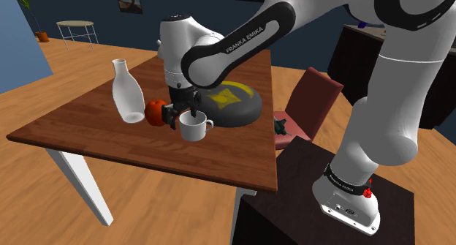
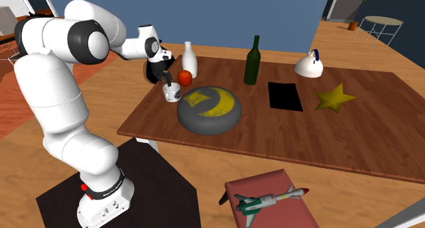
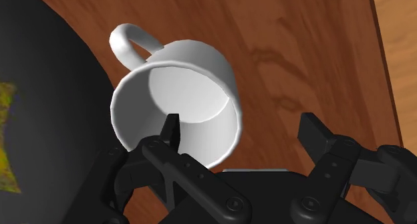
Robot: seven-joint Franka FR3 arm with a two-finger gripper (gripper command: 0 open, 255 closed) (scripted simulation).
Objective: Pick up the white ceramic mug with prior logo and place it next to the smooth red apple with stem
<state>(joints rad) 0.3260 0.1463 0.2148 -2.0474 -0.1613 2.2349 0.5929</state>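
Observation:
A white mug (image 1: 196,128) (image 2: 171,92) (image 3: 207,62) with a dark logo stands upright on the wooden table (image 1: 88,134), its handle pointing away from the red apple (image 1: 155,112) (image 2: 184,77). The apple sits close beside it, between the mug and a white vase. My black gripper (image 1: 183,113) (image 2: 165,80) (image 3: 242,129) hangs right over the mug's rim and is open. One fingertip (image 3: 172,126) dips inside the cup, while the other stands well outside the wall, not touching it.
The white vase (image 1: 128,91) (image 2: 189,60) stands just beyond the apple. A dark round disc with a yellow pattern (image 1: 230,104) (image 2: 209,109) lies against the mug's other side. Farther along are a green bottle (image 2: 253,60), a black square (image 2: 285,96) and a yellow star (image 2: 334,97). A red chair (image 1: 310,97) stands by the table.

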